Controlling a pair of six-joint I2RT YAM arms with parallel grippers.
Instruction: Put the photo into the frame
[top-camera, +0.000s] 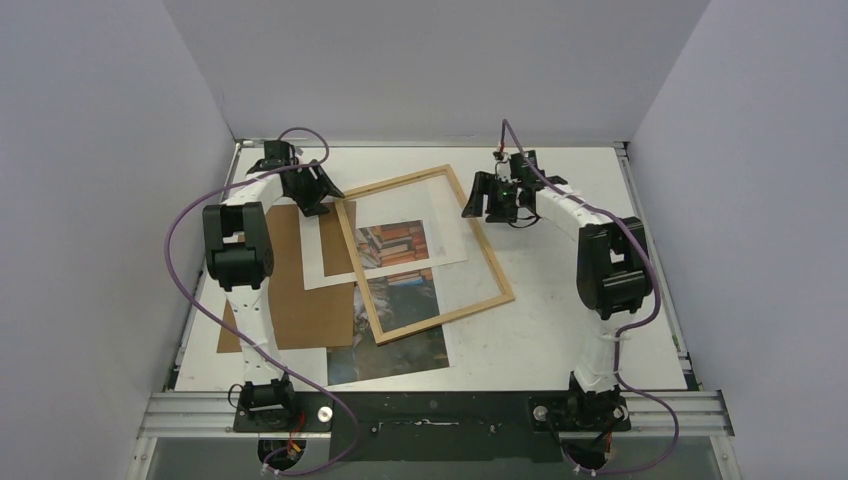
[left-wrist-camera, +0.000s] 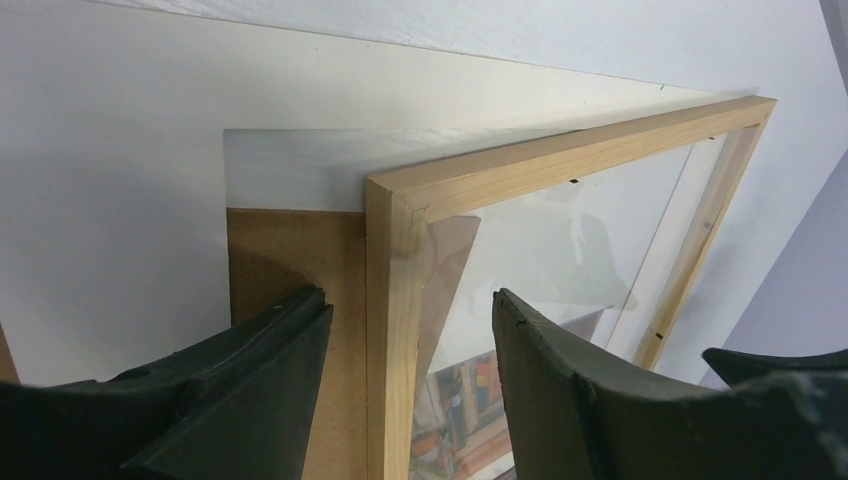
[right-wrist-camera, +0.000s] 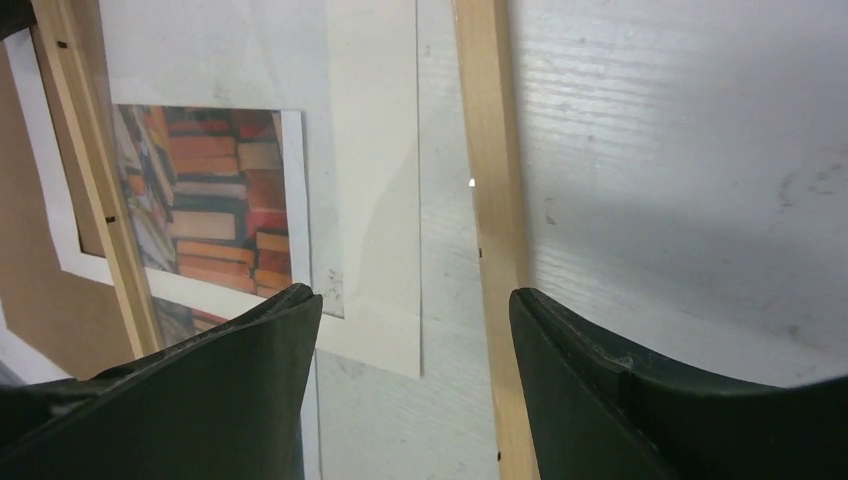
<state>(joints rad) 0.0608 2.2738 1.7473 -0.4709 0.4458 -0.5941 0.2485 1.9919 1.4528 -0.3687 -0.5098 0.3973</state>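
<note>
- Left gripper (top-camera: 318, 198): jaws apart, straddling the far-left corner of the frame (top-camera: 445, 317) without clamping it, probably to square it up.
- Photo (top-camera: 395, 355): lies flat beneath the mat (top-camera: 330, 255) and the skewed frame, near end poking out. Glossy, dark, with colourful books.
- Right gripper (top-camera: 488, 205): jaws wide, astride the right rail.

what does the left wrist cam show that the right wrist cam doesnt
Only the left wrist view: a joined corner of the frame, with the left end effector open astride the rail next to that corner.
Only the right wrist view: the right end effector open over a straight stretch of rail with no corner, and the opening in the mat with the photo of books showing through it.
Both: the wooden frame, the white mat, the brown board and some of the photo's colours.
</note>
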